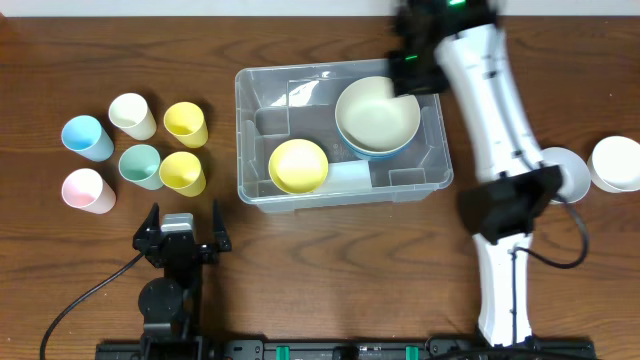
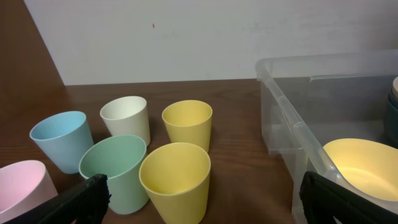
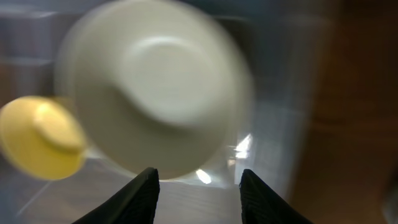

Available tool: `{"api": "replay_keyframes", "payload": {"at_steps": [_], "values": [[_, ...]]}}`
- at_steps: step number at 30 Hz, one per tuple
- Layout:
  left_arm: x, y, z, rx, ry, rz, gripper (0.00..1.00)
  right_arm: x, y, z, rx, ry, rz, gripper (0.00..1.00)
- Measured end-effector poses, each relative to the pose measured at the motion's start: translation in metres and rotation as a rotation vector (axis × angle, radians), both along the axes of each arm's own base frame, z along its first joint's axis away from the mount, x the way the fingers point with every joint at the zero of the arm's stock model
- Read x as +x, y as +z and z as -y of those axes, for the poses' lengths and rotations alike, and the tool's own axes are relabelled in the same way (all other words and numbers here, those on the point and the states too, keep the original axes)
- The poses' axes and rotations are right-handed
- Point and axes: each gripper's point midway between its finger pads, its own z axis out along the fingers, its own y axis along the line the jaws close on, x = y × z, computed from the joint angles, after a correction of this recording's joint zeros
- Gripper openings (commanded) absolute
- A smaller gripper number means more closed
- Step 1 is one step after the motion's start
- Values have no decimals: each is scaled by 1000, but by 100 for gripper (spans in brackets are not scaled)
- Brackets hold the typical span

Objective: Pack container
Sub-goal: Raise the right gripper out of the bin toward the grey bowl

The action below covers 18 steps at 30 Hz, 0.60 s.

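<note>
Dark brown wood grain covered the desk [image 1: 300,270], and a pale wall stood behind it in the left wrist view. Farthest to the left of the container stood six small cups, upright with mouths up, in a loose cluster. A blue cup [image 1: 82,137] and a pink cup [image 1: 83,189] were at the outer edge, then came a cream cup [image 1: 132,115] and a green cup [image 1: 140,166]. Closest to the container were a far yellow cup [image 1: 186,124] and a near yellow cup [image 1: 182,172]. Nearer the camera than that cluster, also left of the container, the left fingers [image 1: 217,228] were spread wide and released, grasping nothing and pointing toward the cups. The container [image 1: 243,140] sat at mid-desk, clear plastic and open on top. Inside it, at its near left corner, lay a yellow bowl [image 1: 298,165], mouth up. Toward its far right corner a cream bowl [image 1: 377,115] sat nested in a blue bowl [image 1: 372,152], of which only a sliver of rim showed. The right fingers [image 3: 140,193] were over the container's far right corner, beside the cream bowl's rim. The right wrist view was blurred, yet it showed them partly apart with nothing between them, the bowl lying beyond their tips. The white right arm [image 1: 495,110] ran past the container's right wall. Well to the right of the container sat one white bowl [image 1: 615,162] in plain sight and a second white bowl [image 1: 570,172] half hidden behind the arm
</note>
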Motion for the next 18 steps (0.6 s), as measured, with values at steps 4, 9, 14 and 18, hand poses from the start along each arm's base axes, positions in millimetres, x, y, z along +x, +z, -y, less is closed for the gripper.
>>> {"api": "replay_keyframes", "payload": {"at_steps": [4, 9, 14, 18], "values": [[0, 0, 0, 0, 0, 0, 98, 11, 0, 65, -4, -142, -2, 42], [0, 0, 0, 0, 0, 0, 98, 14, 0, 125, -5, -270, -5, 42], [0, 0, 0, 0, 0, 0, 98, 4, -12, 176, -6, -383, -50, 38], [0, 0, 0, 0, 0, 0, 98, -12, -28, 213, 5, -471, -119, 39]]}}
